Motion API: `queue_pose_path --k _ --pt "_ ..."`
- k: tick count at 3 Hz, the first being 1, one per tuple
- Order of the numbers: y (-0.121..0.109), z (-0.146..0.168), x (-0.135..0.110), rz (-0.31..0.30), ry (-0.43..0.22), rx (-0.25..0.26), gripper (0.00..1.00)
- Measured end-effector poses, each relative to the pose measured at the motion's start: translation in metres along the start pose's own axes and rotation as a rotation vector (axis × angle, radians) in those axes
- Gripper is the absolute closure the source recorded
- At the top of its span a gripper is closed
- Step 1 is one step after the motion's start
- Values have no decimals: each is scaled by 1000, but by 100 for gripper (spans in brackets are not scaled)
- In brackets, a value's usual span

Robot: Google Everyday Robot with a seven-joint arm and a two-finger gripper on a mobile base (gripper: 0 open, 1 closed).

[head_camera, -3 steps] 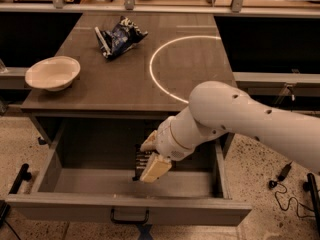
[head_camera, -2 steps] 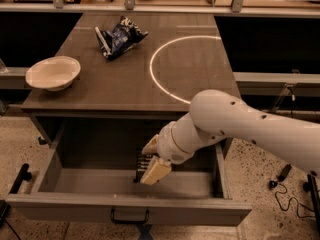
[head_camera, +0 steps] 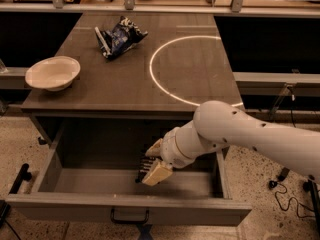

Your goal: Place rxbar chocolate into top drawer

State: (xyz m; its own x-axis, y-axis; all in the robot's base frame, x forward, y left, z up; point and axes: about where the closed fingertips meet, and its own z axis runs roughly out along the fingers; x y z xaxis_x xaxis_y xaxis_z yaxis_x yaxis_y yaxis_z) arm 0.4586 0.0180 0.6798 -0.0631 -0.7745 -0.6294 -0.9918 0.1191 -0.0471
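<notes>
The top drawer (head_camera: 125, 211) is pulled open below the table, with its dark pull handle (head_camera: 130, 217) at the front centre. My gripper (head_camera: 152, 161) reaches down into the drawer's right-middle part, just above its floor. It is shut on the rxbar chocolate (head_camera: 144, 167), a small black-wrapped bar that shows between the tan fingers (head_camera: 157, 173). The bar is tilted, with its lower end close to the drawer floor. I cannot tell whether it touches the floor.
On the tabletop (head_camera: 200, 74) a white bowl (head_camera: 52, 73) sits at the left edge and a blue-and-white chip bag (head_camera: 118, 36) lies at the back. My white arm (head_camera: 250, 136) crosses the drawer's right side. A dark shelf rail runs to the right.
Almost nothing: the gripper stays in the drawer with the bar, and the arm has shifted only slightly.
</notes>
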Motion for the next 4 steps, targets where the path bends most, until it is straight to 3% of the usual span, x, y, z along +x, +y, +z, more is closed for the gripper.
queue_pose_path --k 1,2,4 --pt "-1 4 8 32 -14 24 100" --pt "-2 6 14 53 -20 39 84" --pt "-5 2 22 91 -32 79 39"
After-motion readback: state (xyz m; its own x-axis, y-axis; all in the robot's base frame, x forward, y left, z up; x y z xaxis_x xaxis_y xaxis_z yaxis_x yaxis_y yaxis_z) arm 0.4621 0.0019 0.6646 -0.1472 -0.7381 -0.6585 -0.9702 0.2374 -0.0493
